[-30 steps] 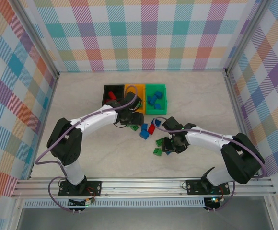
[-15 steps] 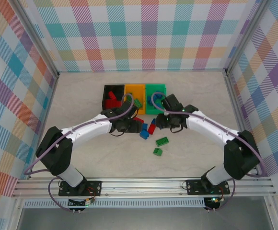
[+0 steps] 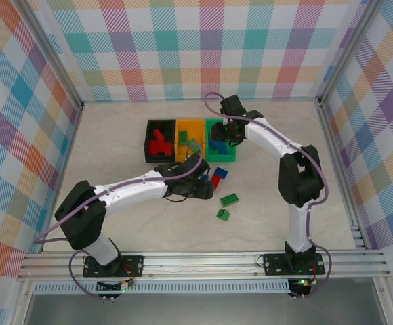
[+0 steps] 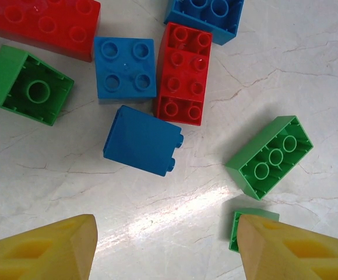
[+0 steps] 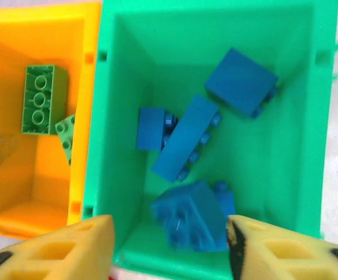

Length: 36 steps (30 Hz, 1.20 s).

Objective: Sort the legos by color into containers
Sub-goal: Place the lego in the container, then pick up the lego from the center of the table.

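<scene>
The containers stand in a row: a black bin (image 3: 149,143) with red legos, an orange bin (image 3: 182,124) (image 5: 17,35) with green legos (image 5: 39,98), and a green bin (image 3: 232,141) (image 5: 157,35) with several blue legos (image 5: 186,137). My right gripper (image 3: 222,135) (image 5: 169,248) hangs open over the green bin, a blurred blue brick (image 5: 195,217) lying loose below its fingers. Above the loose legos on the table my left gripper (image 3: 202,188) (image 4: 166,248) is open and empty. A blue brick on its side (image 4: 143,140), a red brick (image 4: 183,73) and two green bricks (image 4: 269,156) (image 4: 247,217) lie under it.
More loose legos lie near the left gripper: a blue one (image 4: 124,67), a red one (image 4: 41,23), another green one (image 4: 26,84). In the top view two green bricks (image 3: 229,200) (image 3: 222,214) lie toward the front. Checkered walls close the table on three sides.
My right arm swung from the table's front right up to the green bin and opened, letting a blue brick go. My left arm moved from the bins to the loose pile.
</scene>
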Motion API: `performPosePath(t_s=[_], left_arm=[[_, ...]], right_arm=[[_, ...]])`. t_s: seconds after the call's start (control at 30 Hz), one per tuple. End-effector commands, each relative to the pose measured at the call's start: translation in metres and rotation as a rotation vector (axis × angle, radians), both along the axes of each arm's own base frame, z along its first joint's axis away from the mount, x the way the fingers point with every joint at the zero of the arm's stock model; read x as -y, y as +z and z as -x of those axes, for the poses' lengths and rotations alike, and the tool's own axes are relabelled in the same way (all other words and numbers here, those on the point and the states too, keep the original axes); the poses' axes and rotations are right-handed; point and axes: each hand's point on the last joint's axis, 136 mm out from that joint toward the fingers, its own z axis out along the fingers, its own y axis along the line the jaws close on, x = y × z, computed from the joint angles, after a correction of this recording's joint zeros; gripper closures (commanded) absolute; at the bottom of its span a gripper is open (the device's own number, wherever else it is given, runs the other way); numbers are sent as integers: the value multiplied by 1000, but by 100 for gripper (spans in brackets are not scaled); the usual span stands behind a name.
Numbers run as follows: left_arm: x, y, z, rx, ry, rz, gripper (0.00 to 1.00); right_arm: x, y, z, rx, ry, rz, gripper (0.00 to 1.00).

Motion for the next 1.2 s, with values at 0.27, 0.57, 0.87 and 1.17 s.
performPosePath(t_s=[0.27,0.57,0.87,1.17], left_arm=[[-2,-21,-4,-34,11,-100,31],[1,-39,-14,-70,8,-200,25],[7,-52,-22,-84,-22,-241,28],[3,-62,-29,-84,-39,-284,30]], right_arm=[[5,12,37,-27,37,-63,39],[34,14,99,-34,18,-58,39],[55,16,131,-33,-16,-48,38],[66,11,151,-47,-40,-52,38]])
